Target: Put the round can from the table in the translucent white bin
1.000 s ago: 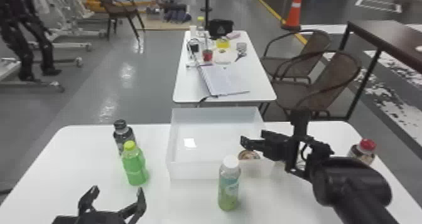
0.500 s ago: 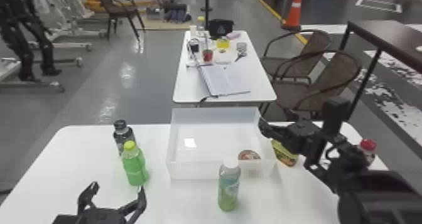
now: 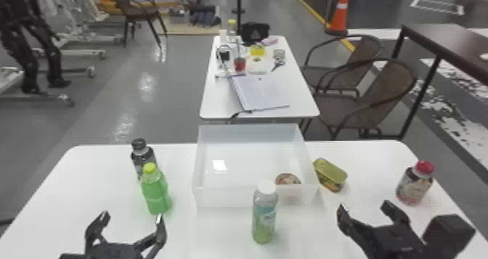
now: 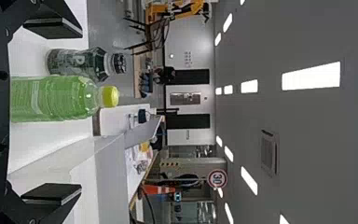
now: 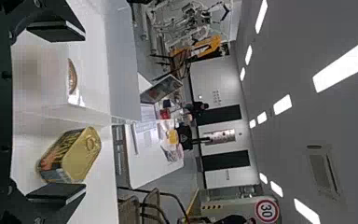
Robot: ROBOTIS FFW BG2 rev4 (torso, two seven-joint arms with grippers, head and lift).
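The round can (image 3: pixel 288 179) stands inside the translucent white bin (image 3: pixel 254 196), in its near right corner. My right gripper (image 3: pixel 365 211) is open at the table's front right, nearer than the bin, holding nothing. In the right wrist view the right gripper (image 5: pixel 58 112) has its fingers wide apart, with the round can (image 5: pixel 72 77) seen behind the bin's wall. At the front left, my left gripper (image 3: pixel 130 222) is parked open; the left wrist view shows the left gripper (image 4: pixel 51 112) with a wide gap between its fingers.
A rectangular gold can (image 3: pixel 329 175) stands just right of the bin. A green-white bottle (image 3: pixel 264 218) is in front of the bin. Left of the bin are a green bottle (image 3: pixel 155 193) and a dark bottle (image 3: pixel 142 156). A red-capped bottle (image 3: pixel 415 185) stands at the far right.
My right gripper has drawn back from over the bin's right side toward the table's front right, uncovering the round can, then the gold can. The left arm has stayed put.
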